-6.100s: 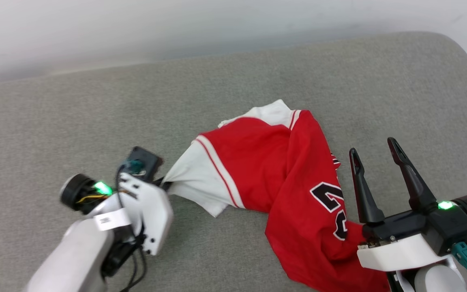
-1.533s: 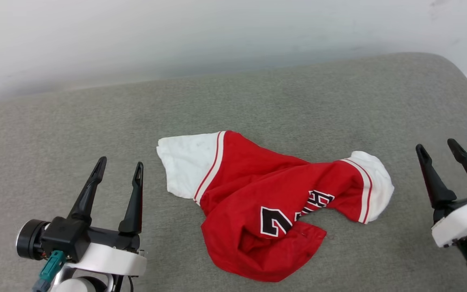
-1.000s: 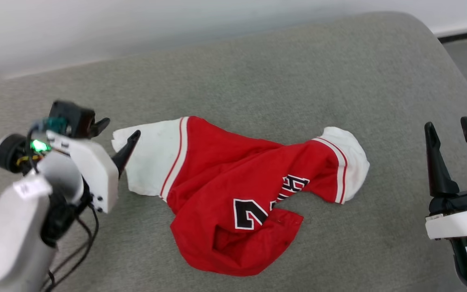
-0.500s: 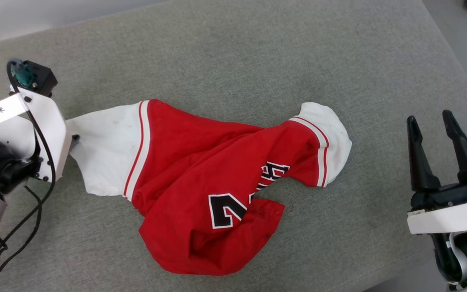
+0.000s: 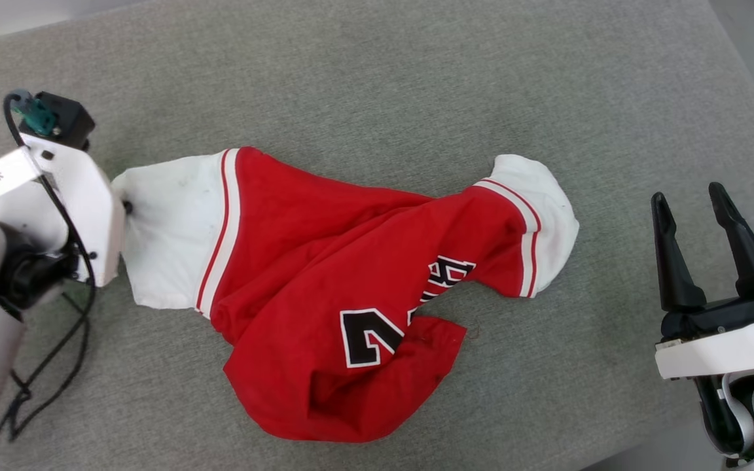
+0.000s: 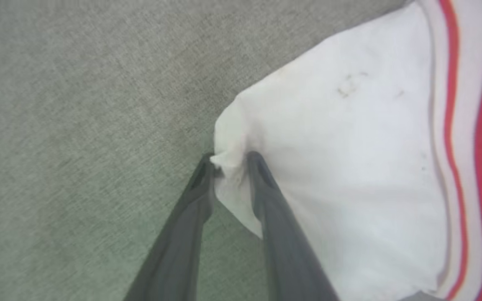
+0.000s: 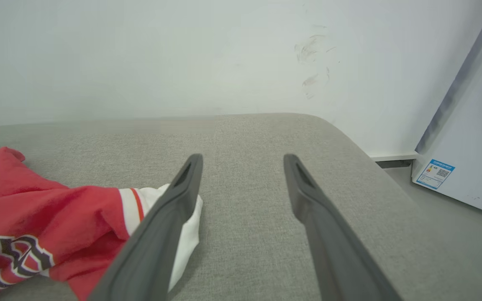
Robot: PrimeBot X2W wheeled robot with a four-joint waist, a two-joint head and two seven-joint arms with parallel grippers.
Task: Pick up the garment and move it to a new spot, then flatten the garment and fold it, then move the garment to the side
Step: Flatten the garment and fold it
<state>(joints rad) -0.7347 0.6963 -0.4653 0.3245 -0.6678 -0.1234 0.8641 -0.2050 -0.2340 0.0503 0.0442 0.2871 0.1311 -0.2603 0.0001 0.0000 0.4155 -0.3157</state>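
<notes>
The garment (image 5: 324,261) is lying crumpled near the middle of the grey upholstered surface (image 5: 416,78). Its red body is bunching and folding over itself, so the black number (image 5: 370,337) is showing only in part. The left sleeve (image 5: 167,229) is reaching toward the robot's left and the right sleeve (image 5: 550,209) toward its right. The left gripper (image 6: 229,161) is pinching the outer edge of the left sleeve, its fingers nearly together with a small tuft of white cloth between them. The right gripper (image 5: 688,193) is hovering off to the side, apart from the cloth, its fingers spread wide and holding nothing. The fabric is looking thin, light and limp, so it is likely going to sag and trail from any single pinch rather than lift as a sheet. Taking hold at the sleeve ends, shoulders or hem corners, one gripper on each side, is probably offering the best control for spreading it flat
</notes>
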